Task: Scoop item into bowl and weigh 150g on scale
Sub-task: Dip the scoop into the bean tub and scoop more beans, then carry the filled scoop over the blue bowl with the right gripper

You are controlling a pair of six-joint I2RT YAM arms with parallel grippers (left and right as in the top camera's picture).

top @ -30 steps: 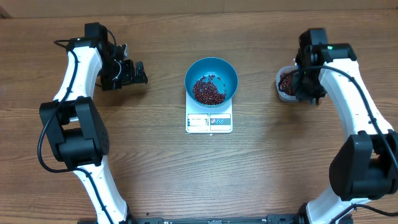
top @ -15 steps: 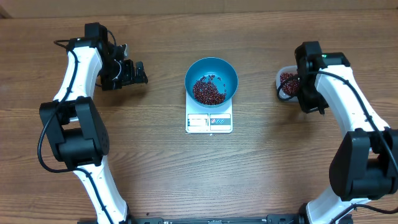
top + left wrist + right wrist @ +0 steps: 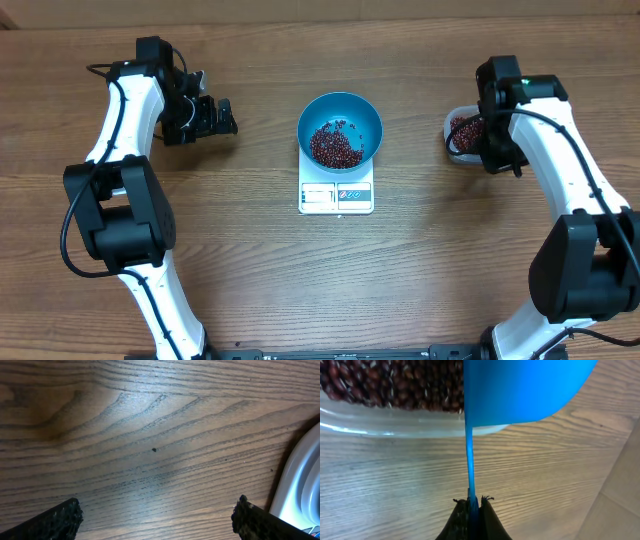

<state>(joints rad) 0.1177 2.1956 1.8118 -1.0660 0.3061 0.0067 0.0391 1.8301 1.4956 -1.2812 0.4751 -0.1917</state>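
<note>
While the right end effector (image 3: 471, 502) has its jaws pressed together on the thin blue handle of the scoop (image 3: 520, 390), the scoop's cup juts out ahead of it over the near rim of the tub (image 3: 395, 422). The wrist view shows only the cup's outside, so its contents are hidden, and whether it touches the tub I cannot tell. Dark red-brown beans (image 3: 395, 385) fill the tub beyond the rim. From overhead, this arm sits at the right side of the counter (image 3: 420, 270), with the tub just beside its wrist.

Across the counter, the left end effector (image 3: 222, 117) hangs with its jaws wide apart and nothing between them. Its two black fingers (image 3: 60, 517) frame bare wood grain, and a white curved edge at the right of that view is too partial to identify.

Between the arms, the bowl (image 3: 367, 115) stands on the scale (image 3: 336, 197), covering its rear part and overhanging its sides. A heap of beans lies in the bowl's bottom. Along the scale's front edge run a display and some markings, too small to read.
</note>
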